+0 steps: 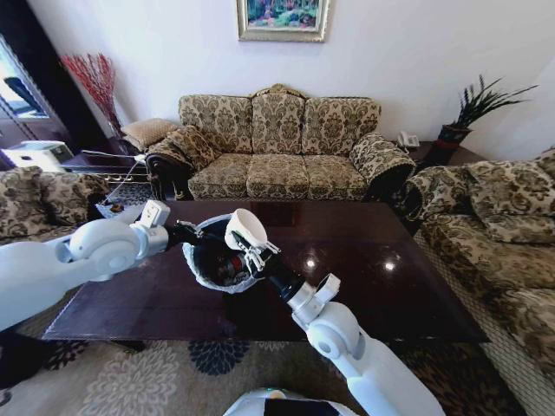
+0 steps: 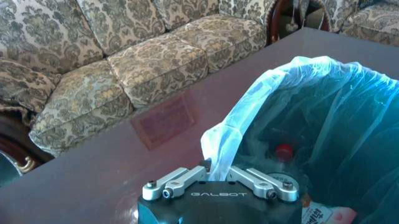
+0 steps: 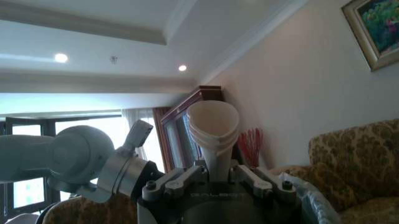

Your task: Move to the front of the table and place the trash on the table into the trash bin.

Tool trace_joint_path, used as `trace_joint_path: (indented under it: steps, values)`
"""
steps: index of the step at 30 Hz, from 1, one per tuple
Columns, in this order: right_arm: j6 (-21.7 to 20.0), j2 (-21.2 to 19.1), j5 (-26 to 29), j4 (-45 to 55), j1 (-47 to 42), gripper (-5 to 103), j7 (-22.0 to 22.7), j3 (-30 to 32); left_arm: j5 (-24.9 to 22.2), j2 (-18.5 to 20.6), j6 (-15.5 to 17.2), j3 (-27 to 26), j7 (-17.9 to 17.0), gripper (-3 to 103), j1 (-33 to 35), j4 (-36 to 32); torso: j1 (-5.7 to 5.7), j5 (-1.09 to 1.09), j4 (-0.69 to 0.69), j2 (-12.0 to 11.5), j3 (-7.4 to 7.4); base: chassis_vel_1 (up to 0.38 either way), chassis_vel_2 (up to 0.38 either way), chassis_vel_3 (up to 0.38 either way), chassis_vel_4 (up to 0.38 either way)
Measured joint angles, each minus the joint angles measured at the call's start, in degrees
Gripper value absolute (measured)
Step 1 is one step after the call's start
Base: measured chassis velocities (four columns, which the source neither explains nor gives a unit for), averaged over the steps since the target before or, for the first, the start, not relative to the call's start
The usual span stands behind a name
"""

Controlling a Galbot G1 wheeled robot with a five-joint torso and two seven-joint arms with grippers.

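While both arms reached forward over the table, the glossy dark reddish-brown top mirrored the ceiling lights and a pale rectangular reflection. Under the table lay a patterned floral rug.

On the robot's left, the left gripper had its jaws pinched on the bag liner, a thin translucent sheet ruffled over the rim of the trash bin. That round black bin sat over the tabletop, tipped with its mouth toward the robot. Inside it, a red-capped bottle and a red-and-white wrapper were visible.

From the right, the right gripper had its jaws pressed on the narrow base of a white paper cup. Held just above the bin's rim, the cup had its long axis tilted up and away from the gripper, its open mouth facing up and back toward the right arm.

Beyond the table stood a 3-seat damask sofa, with matching sofas at both sides. Behind hung a framed painting on a pale wall, with red branches left and a potted plant right.
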Motion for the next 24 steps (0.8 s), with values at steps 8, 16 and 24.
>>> trace_joint_path:
  steps: [8, 16, 24]
  values:
    - [0.08, 0.93, -0.58, -0.72, -0.50, 28, -0.14, 0.24, 0.07, -0.50, -0.27, -0.01, 0.10, 0, -0.21, -0.55, 0.00, 0.00, 0.00, 0.00, 0.00, 0.000, 0.000, 0.000, 0.000]
    - [-0.03, 1.16, -0.60, -0.66, -0.69, 56, 0.00, 0.25, 0.10, -0.86, -0.28, -0.06, 0.19, 0, -0.42, -0.95, 0.00, 0.00, -0.01, 0.00, 0.00, 0.000, 0.000, 0.000, 0.000]
    - [0.82, 1.16, 0.77, 0.67, -1.19, 84, -1.20, 0.50, 0.13, -1.79, 0.53, -0.11, 0.20, 0, -0.70, -1.47, 0.00, 0.01, -0.01, 0.00, 0.00, 0.000, 0.000, 0.000, 0.000]
